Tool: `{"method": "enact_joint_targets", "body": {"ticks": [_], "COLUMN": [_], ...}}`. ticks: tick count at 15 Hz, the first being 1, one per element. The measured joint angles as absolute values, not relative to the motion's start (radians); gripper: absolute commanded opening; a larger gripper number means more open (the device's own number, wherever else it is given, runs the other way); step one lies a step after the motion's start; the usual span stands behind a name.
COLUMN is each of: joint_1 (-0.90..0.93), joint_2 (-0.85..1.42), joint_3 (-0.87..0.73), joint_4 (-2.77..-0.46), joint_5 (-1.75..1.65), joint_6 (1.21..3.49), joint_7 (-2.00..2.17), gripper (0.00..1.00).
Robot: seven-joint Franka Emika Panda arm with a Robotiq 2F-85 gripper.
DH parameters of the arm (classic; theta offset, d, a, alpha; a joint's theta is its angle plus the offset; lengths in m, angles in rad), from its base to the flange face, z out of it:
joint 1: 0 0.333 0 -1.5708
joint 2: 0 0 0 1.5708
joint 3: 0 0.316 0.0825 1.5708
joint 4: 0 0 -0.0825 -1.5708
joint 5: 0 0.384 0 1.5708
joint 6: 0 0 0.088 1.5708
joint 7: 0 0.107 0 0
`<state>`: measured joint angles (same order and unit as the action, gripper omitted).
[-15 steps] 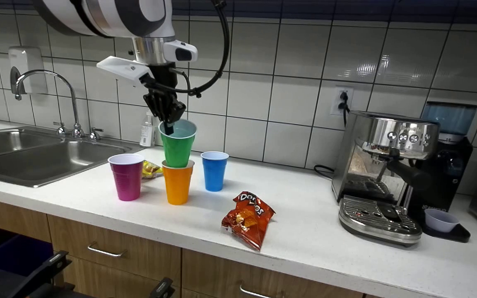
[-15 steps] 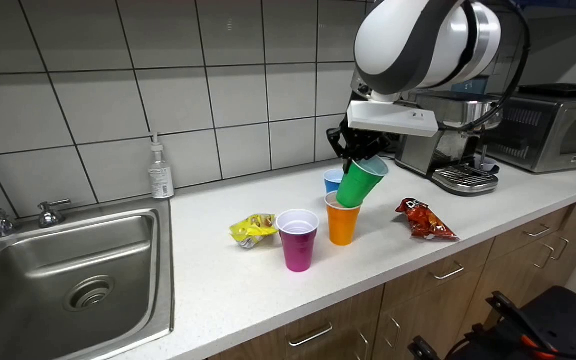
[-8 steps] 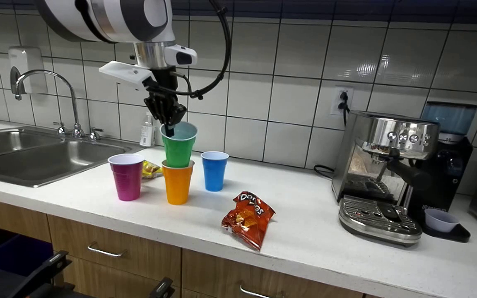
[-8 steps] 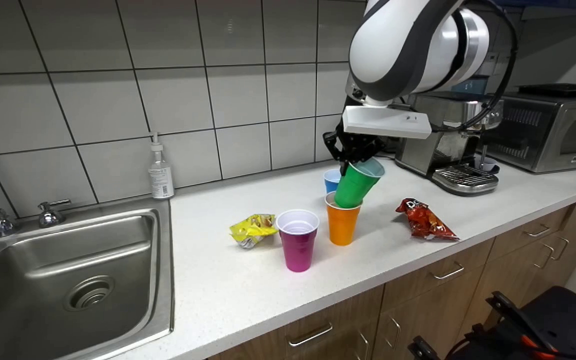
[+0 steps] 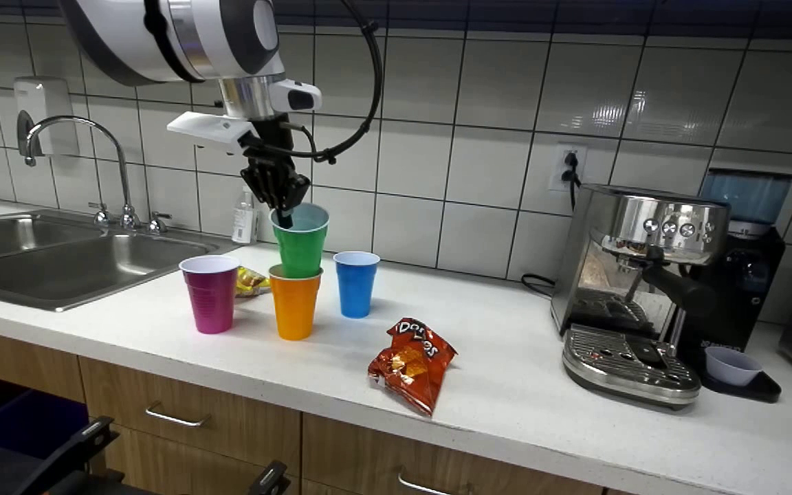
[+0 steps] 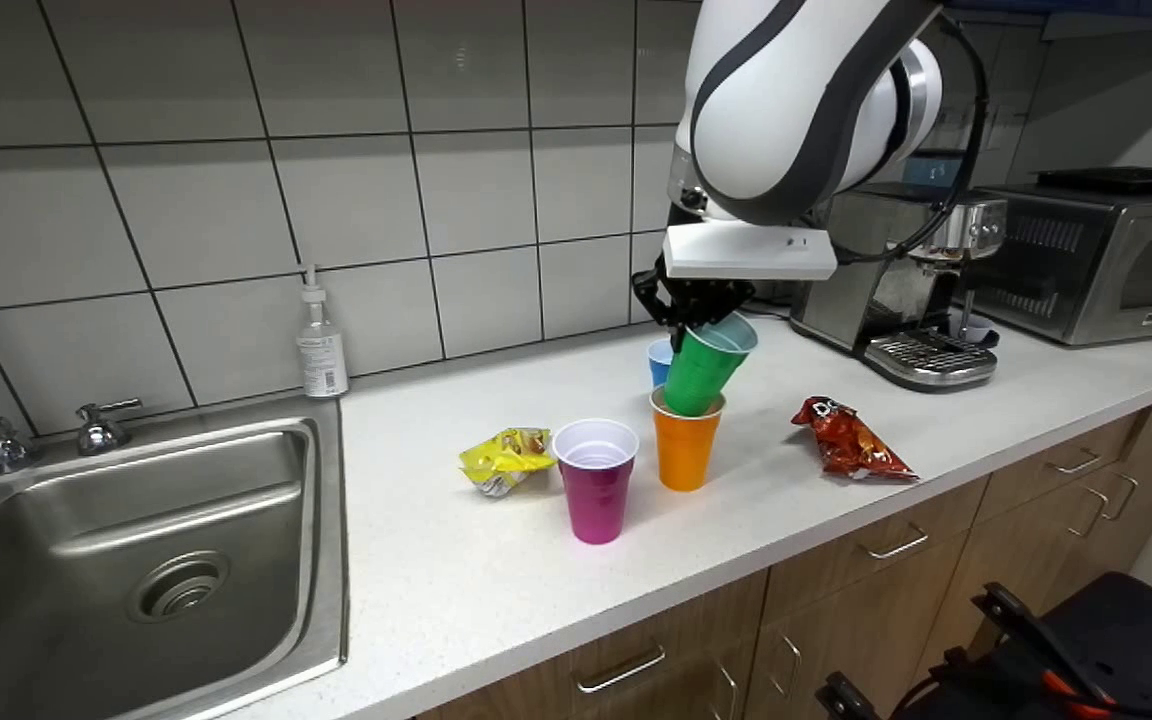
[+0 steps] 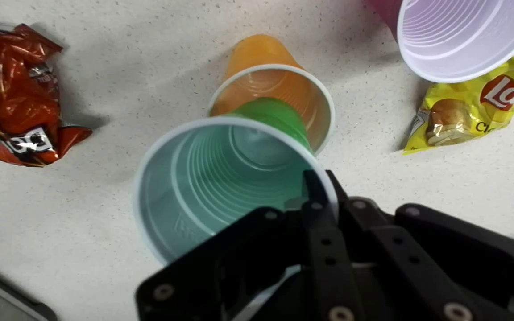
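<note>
**Green plastic cup (image 5: 302, 254) at mouth of orange plastic cup (image 5: 295, 309)**

In an exterior view, the end effector (image 5: 284, 221) clamps the green rim. In an exterior view, the green plastic cup leans. Wrist view: fingers (image 7: 315, 189) straddle the lip.

In an exterior view, you see a red Doritos bag (image 5: 414, 368) just below center and an espresso machine (image 5: 609, 227) at right. You have, in an exterior view, a steel sink (image 6: 176, 510) at lower left and a pump bottle (image 6: 321, 355) left of center. In your wrist view, a yellow chip bag (image 7: 471, 109) lies at upper right.
</note>
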<state>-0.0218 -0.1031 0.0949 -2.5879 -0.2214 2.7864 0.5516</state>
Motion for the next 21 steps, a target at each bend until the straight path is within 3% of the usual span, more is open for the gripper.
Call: {"method": "enact_joint_targets", "body": {"ticks": [21], "joint_1": [0.013], "joint_2": [0.048], "joint_3": [0.105], "joint_4": [-2.509], "joint_5": [-0.436], "joint_6": [2.785], "joint_7": [0.730], "gripper": [0.01]}}
